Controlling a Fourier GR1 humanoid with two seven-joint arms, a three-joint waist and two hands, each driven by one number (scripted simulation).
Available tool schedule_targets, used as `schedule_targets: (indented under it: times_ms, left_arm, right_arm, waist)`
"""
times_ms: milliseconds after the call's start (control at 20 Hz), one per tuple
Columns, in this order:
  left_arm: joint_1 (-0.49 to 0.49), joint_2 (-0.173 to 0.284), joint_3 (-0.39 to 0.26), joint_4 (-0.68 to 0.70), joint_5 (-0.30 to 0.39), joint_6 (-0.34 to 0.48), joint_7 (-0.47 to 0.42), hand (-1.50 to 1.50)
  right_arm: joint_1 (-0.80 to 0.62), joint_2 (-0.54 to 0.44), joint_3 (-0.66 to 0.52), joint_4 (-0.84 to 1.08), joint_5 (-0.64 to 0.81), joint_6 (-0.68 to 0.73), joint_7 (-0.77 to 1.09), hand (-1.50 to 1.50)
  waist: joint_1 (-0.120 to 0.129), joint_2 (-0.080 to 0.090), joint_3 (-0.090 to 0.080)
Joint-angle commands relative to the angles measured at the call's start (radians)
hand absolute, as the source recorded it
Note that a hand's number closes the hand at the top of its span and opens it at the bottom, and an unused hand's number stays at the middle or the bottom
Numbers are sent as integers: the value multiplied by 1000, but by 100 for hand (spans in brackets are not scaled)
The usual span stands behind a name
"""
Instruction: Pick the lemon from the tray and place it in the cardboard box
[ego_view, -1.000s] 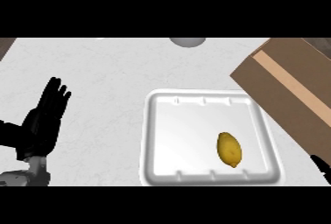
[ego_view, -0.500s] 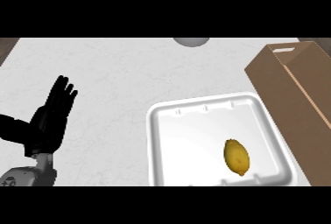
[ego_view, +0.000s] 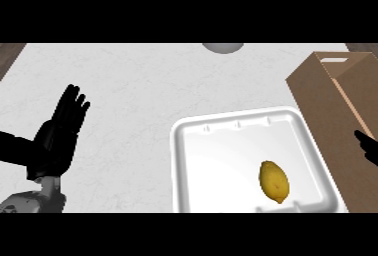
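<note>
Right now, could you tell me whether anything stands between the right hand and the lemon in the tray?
Nothing visible does. The lemon lies alone in the white tray, and the right hand shows only partly at the right edge, over the cardboard box. Only the tray's low rim lies between them.

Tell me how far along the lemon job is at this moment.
Nothing looks done yet: the lemon lies in the white tray, untouched. Nothing is in hand: the left robot hand rests open at the view's left, and only a bit of the right robot hand shows at the right edge. Left: grasping, lifting and placing it in the cardboard box.
</note>
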Motion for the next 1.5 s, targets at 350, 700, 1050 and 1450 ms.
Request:
schedule_targets:
  times_ms: [350, 700, 1050, 1450]
  left_arm:
    - [-12, -40, 52, 36, -21, -47, -12, 0]
    - [-47, -36, 73, 23, -32, -57, 47, 0]
    - [33, -80, 71, -7, -71, -85, 12, 0]
    - [6, -96, 113, 2, -81, -107, 16, 0]
  right_arm:
    - [-155, 223, 102, 37, 168, 103, 188, -150]
    - [-177, 360, 161, 223, 329, 101, 103, -150]
    - [-175, 477, 170, 108, 420, 172, 259, -150]
    - [-113, 569, 143, 220, 505, 215, 109, -150]
  waist:
    - [-5, 0, 1]
    - [-5, 0, 1]
    - [-7, -1, 1]
    - [-7, -1, 1]
